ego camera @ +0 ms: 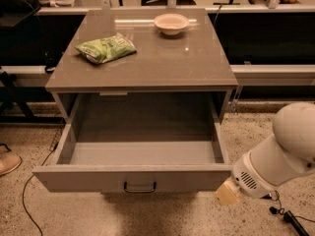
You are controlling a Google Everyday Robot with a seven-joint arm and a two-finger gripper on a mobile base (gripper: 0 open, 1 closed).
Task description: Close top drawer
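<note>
The top drawer [74, 177] is pulled far out of the grey cabinet and its inside is empty. Its flat grey front panel faces me, with a small dark bar handle [140, 187] at the centre. My gripper [227, 193] shows as a cream-coloured tip on the white arm [275, 161]. It sits at the right end of the front panel, just outside the drawer's front right corner and at about panel height. I cannot tell whether it touches the panel. The lower drawers are hidden under the open one.
A green snack bag [106, 48] and a white bowl [171, 22] lie on the cabinet top [162, 68]. Black cables [288, 218] run on the speckled floor at the right and left. A shoe [7, 163] is at the left edge.
</note>
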